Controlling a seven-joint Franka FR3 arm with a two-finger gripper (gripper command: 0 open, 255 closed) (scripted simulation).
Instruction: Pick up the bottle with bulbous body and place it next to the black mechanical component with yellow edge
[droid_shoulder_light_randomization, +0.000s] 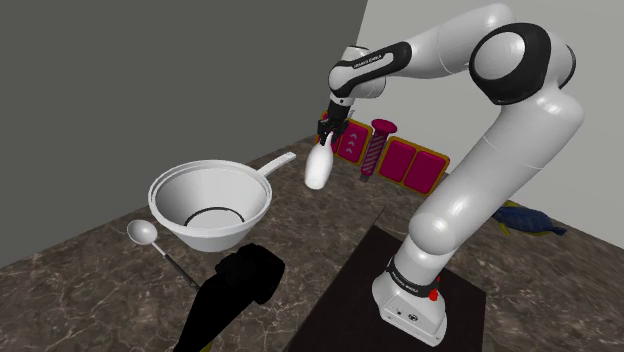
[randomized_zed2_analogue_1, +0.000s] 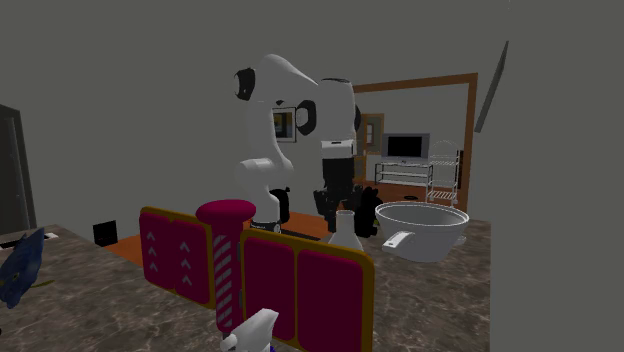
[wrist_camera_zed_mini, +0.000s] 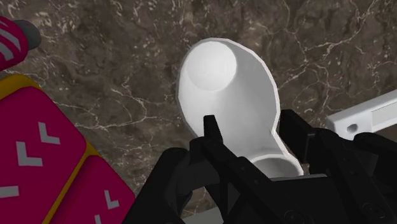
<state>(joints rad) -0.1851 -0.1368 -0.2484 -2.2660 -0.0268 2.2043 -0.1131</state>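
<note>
— Which way did the bottle (droid_shoulder_light_randomization: 318, 168) point?

— Neck up, bulbous base down. Its long axis was close to vertical, the base swung a little toward the shoulder view's left, toward the white pan (droid_shoulder_light_randomization: 215, 238). In the wrist view the rounded base faced away from the camera, down at the marbled counter (droid_shoulder_light_randomization: 90, 280).

— Where was it?

— Hanging from the gripper (droid_shoulder_light_randomization: 328, 128), apparently clear of the counter, between the pan's handle and the magenta panels (droid_shoulder_light_randomization: 410, 165) with yellow edges. It was well apart from the black object (droid_shoulder_light_randomization: 235, 290) in the shoulder view's foreground.

— And the fingers (wrist_camera_zed_mini: 212, 130)?

— Pinched on the neck, one on each side.

— The arm?

— It rose from the stand (droid_shoulder_light_randomization: 415, 305), bent at a high elbow, and ran its forearm toward the shoulder view's left. The wrist was turned so the gripper aimed downward.
</note>
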